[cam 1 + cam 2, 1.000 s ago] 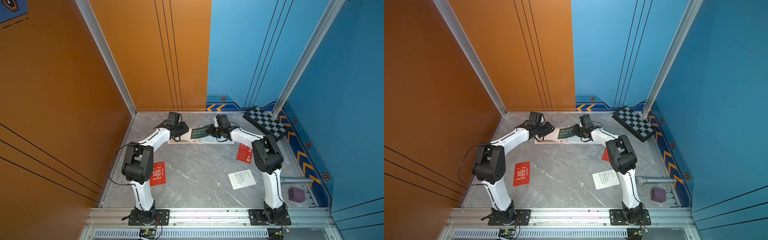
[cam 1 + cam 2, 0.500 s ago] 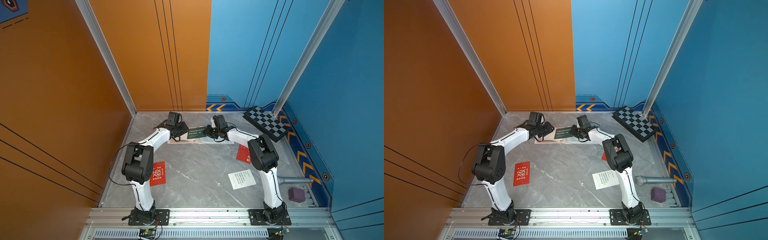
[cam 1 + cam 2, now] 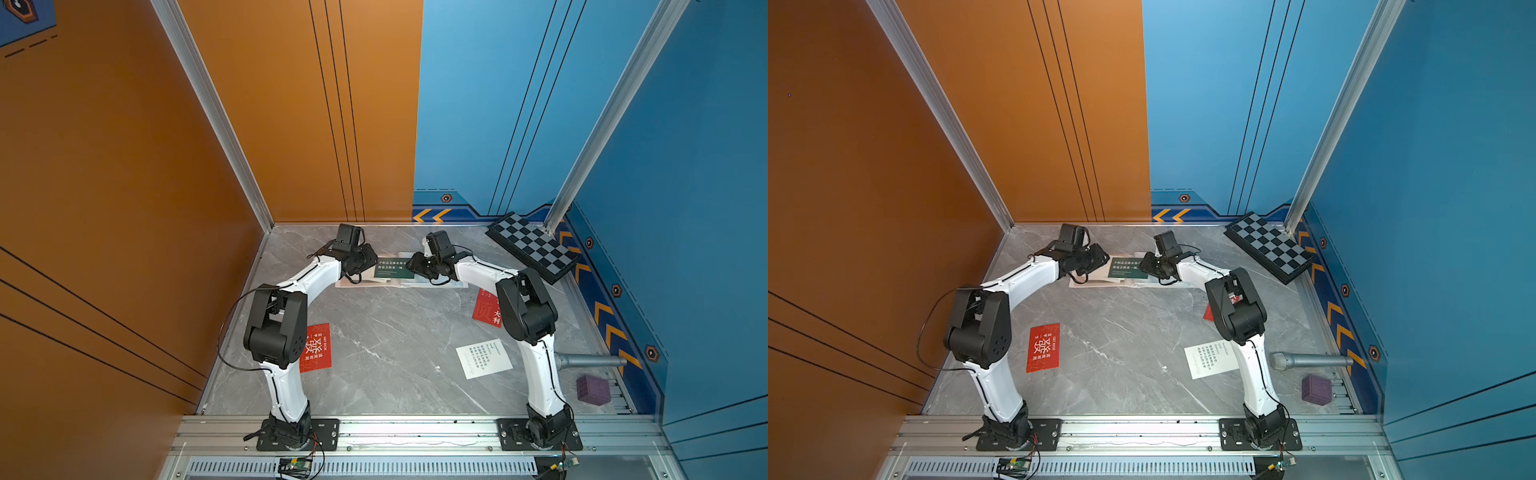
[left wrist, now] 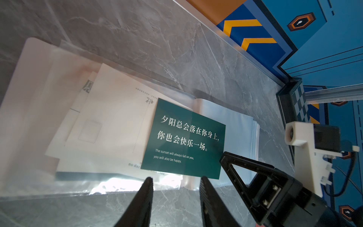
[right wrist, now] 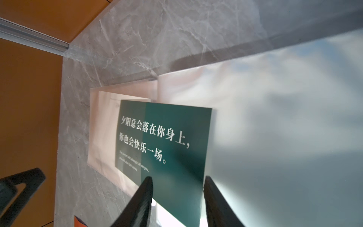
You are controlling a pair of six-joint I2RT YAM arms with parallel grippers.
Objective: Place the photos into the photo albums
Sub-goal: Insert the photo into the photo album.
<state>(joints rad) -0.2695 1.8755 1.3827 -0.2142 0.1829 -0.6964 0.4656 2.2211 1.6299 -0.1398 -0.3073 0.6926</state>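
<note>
The photo album [image 3: 374,283] [image 3: 1096,283] lies open at the back middle of the table. White photos [image 4: 110,121] sit in its clear sleeve. The dark green photo [image 3: 392,268] [image 3: 1127,268] [image 4: 184,139] [image 5: 167,137] rests across the album, its left half under the sleeve film. My right gripper [image 3: 411,264] [image 3: 1144,264] [image 5: 177,177] is open over the card's right end. My left gripper [image 3: 370,261] [image 3: 1102,262] [image 4: 175,177] is open at the album's near edge, with the sleeve's edge and table showing between its fingers. Two red photos [image 3: 318,347] [image 3: 486,309] and one white photo [image 3: 484,357] lie loose on the table.
A checkered board [image 3: 532,247] [image 3: 1268,245] leans in the back right corner. A grey microphone [image 3: 590,360] and a purple cube [image 3: 593,389] lie at the right edge. Walls close in the table on three sides.
My right gripper has opened and let go of the green photo after pushing it a little to the left on the album. The left arm has stayed put.
</note>
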